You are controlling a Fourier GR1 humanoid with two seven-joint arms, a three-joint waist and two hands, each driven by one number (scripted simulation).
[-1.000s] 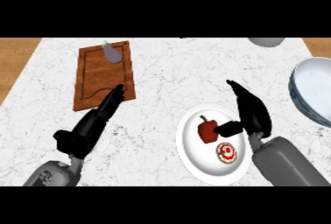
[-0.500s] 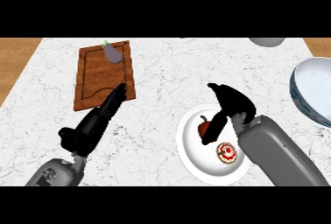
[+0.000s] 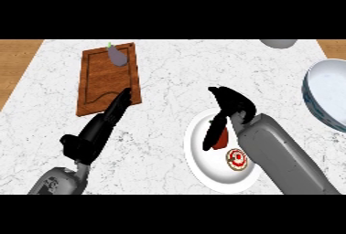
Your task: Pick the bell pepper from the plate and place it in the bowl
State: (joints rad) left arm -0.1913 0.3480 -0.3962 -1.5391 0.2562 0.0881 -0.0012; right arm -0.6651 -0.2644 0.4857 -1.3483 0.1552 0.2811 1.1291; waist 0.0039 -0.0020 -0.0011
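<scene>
The red bell pepper [image 3: 220, 138] lies on the upper part of the white plate [image 3: 206, 167] and is mostly hidden. My right hand [image 3: 233, 106] is directly over it, its thumb reaching down across the pepper's left side, the hand still open. The large pale blue bowl [image 3: 323, 98] sits at the right edge, apart from the plate. My left hand [image 3: 101, 130] rests open on the counter at the left, its fingertips reaching the corner of the cutting board.
A round red and white item [image 3: 236, 158] lies on the plate below the pepper. The wooden cutting board [image 3: 108, 82] at the upper left carries a purple eggplant [image 3: 118, 55]. A grey bowl [image 3: 278, 43] peeks in at the top right.
My right hand has swung left from beside the plate to over the pepper, and its fingers are still open. The left hand has stayed still.
</scene>
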